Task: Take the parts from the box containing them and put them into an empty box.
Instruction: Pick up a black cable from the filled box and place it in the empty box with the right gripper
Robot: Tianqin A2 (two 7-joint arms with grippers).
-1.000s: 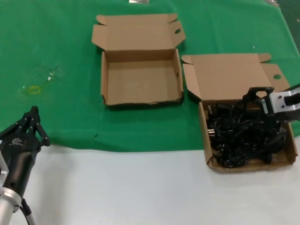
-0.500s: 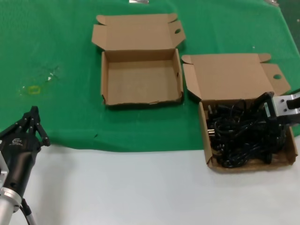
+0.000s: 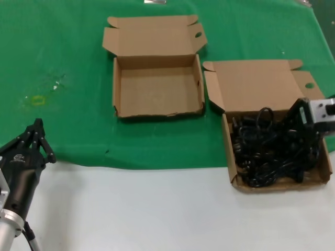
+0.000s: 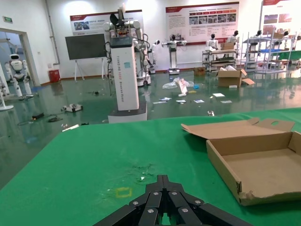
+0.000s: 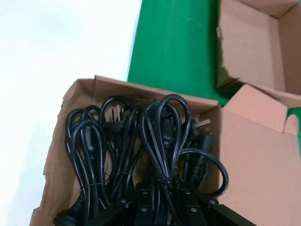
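Black coiled power cords (image 3: 261, 151) fill the bigger cardboard box (image 3: 229, 157) at the right. My right gripper (image 3: 299, 123) is down in that box at its far right side, shut on one tied cord bundle (image 5: 164, 127). The bundle's loop (image 3: 264, 112) stands up above the heap. In the right wrist view the fingers (image 5: 143, 200) flank the bundle's tied waist. The smaller box (image 3: 157, 89) stands open and bare at the centre back, and shows in the left wrist view (image 4: 263, 165). My left gripper (image 3: 36, 125) is parked shut at the near left.
The smaller box lies on a green mat (image 3: 63, 52), the full box across the mat's front edge, lids folded back. The full box's lid (image 3: 256, 83) lies behind it, close to the smaller box's right wall. White table (image 3: 157, 209) runs along the front.
My right gripper closed on a bundle in the heap. A cord loop now sticks up. The left arm has not moved.
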